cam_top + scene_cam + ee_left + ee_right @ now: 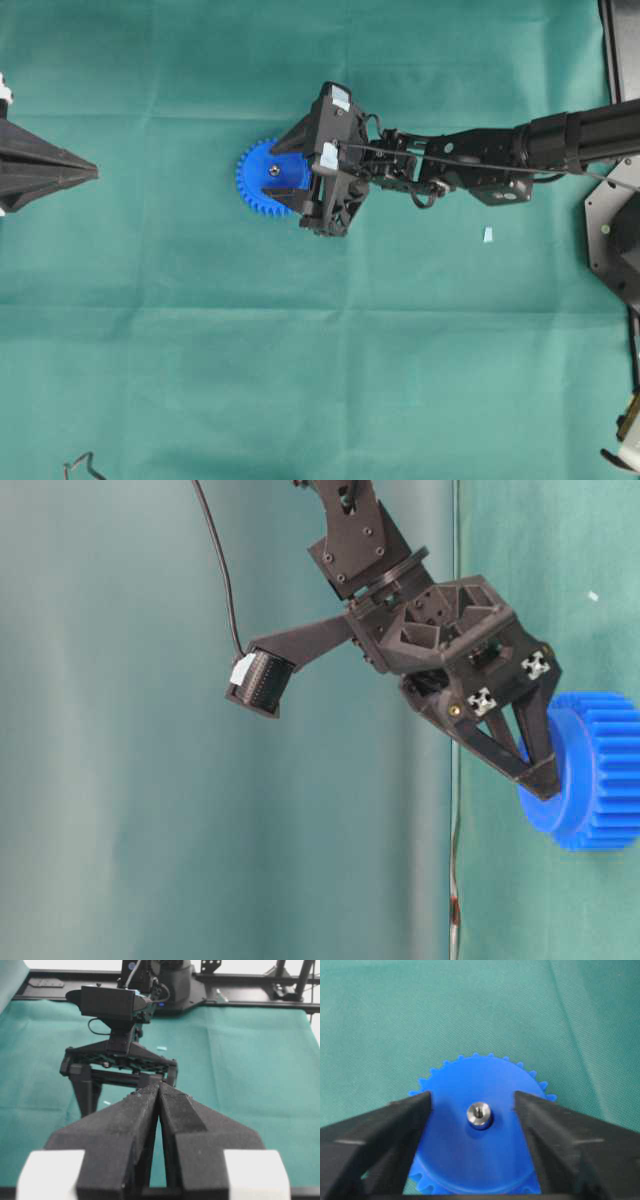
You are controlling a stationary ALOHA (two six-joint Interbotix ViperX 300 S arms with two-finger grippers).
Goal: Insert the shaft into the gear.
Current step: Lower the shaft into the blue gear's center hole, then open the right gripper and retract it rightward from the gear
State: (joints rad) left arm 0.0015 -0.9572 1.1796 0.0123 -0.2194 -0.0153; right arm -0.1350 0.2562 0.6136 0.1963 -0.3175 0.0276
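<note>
The bright blue gear (255, 180) lies flat on the green cloth, left of the table's middle. The silvery shaft (479, 1115) stands upright in the hole of the gear's hub (470, 1155), with its shiny round end showing. My right gripper (472, 1096) hangs open over the hub, one finger on each side of the shaft and clear of it. In the overhead view the right gripper (270, 171) straddles the shaft (272, 171); from table level its fingertips (545, 780) sit at the top of the gear (600, 770). My left gripper (90, 172) is shut and empty at the far left, its tips (159, 1085) pointing at the right arm.
A small pale scrap (488, 234) lies on the cloth in front of the right arm. A bent wire piece (85, 465) sits at the front left corner. Black frame parts (612, 230) stand along the right edge.
</note>
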